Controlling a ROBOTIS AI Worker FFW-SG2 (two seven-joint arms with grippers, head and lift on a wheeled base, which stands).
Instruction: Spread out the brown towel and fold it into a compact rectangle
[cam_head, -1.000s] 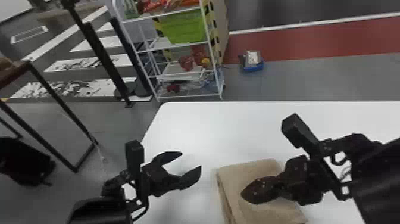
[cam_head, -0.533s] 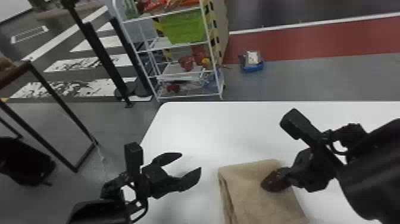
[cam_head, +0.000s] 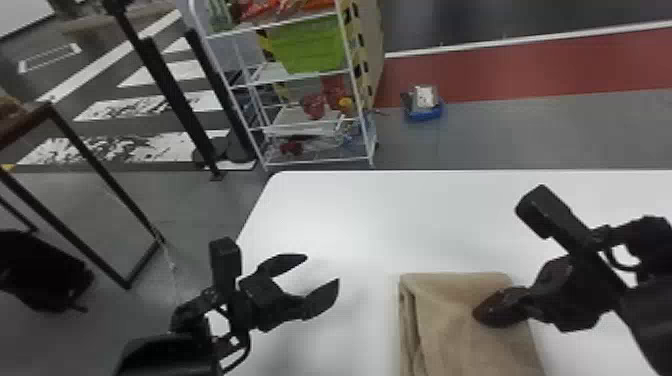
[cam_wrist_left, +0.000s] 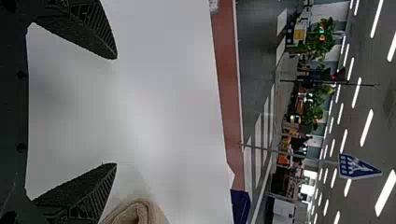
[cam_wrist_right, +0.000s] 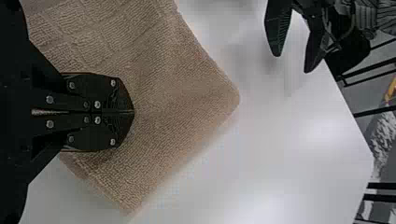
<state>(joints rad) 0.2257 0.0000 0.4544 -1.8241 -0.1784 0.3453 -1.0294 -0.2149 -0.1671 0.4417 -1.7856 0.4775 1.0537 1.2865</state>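
Observation:
The brown towel (cam_head: 460, 325) lies folded in layers on the white table, its folded edges stacked along its left side. My right gripper (cam_head: 477, 315) is over the towel's right part in the head view; in the right wrist view the right gripper (cam_wrist_right: 133, 112) has its two fingers pressed together, flat above the towel (cam_wrist_right: 187, 93). My left gripper (cam_head: 324, 270) stands open left of the towel, apart from it. In the left wrist view the left gripper (cam_wrist_left: 116, 111) has nothing between its fingers, and a rolled towel edge (cam_wrist_left: 135, 212) shows beside them.
The white table (cam_head: 340, 215) extends behind and left of the towel. Beyond its far edge stand a wire shelf (cam_head: 305, 162) with a green bin and, on the floor, a small blue container (cam_head: 425, 111). A dark-framed table (cam_head: 85, 175) is at the left.
The right gripper has moved to the right across the towel, and its arm has changed its tilt. The towel has moved to the right too. The left arm looks still.

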